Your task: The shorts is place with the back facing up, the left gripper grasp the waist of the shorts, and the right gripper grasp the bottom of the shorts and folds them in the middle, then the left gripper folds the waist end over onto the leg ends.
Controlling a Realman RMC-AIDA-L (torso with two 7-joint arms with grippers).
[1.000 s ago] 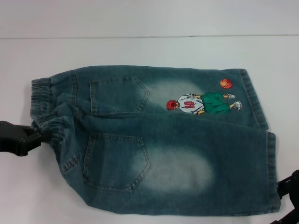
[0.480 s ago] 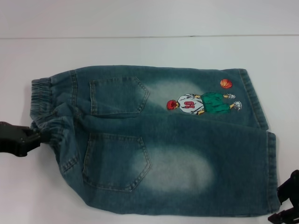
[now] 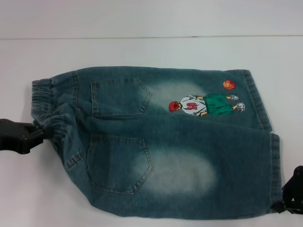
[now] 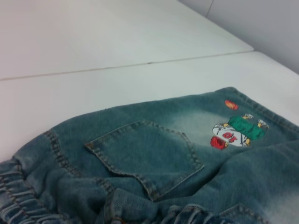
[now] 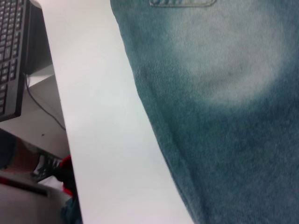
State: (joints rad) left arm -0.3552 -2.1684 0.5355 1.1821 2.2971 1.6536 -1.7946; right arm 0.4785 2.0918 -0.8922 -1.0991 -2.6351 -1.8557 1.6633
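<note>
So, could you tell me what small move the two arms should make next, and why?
Probably lift both ends slightly together and carry them away from the robot. The left gripper sits at the gathered waist, with denim bunched there, and the right gripper is at the near leg hem, while the shorts lie unfolded on the table.

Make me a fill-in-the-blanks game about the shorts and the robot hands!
1. The shorts lie on a ___ table.
2. The left gripper is at the ruffled ___ of the shorts.
3. The embroidered player has an ___ ball beside him.
4. The right gripper is at the near ___ hem.

Missing words: white; waist; orange; leg
</note>
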